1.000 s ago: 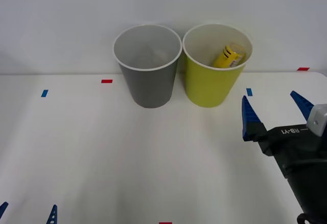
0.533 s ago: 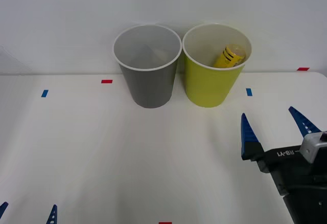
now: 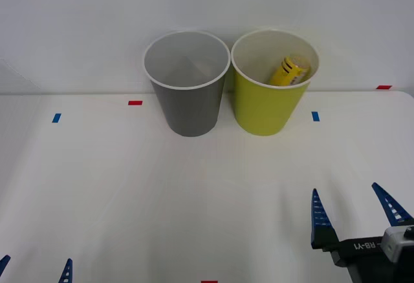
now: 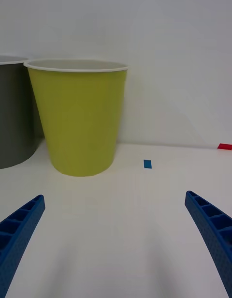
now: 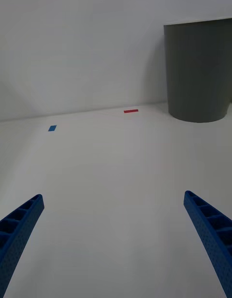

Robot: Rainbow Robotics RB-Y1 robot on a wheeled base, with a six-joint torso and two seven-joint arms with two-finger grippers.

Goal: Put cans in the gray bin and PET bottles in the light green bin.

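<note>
Since the earlier frames, the right tool (image 3: 354,204) has been drawn back from beside the light green bin (image 3: 265,105) toward the near right edge of the tabletop (image 3: 129,186), its blue fingers spread wide and empty. From the front, the PET bottle (image 3: 289,71) is seen inside that bin, leaning against the far right wall with its long axis tilted. The gray bin (image 3: 189,105) stands touching or just beside it on the left. The left tool (image 3: 35,267) is parked at the near left corner, fingers likewise apart.

From the right wrist, the light green bin is found ahead, between the open fingers (image 4: 19,230).

From the left wrist, the gray bin is seen well ahead of its open fingers (image 5: 208,230).

No item is seen left on the tabletop, so the sorting is judged complete.
</note>
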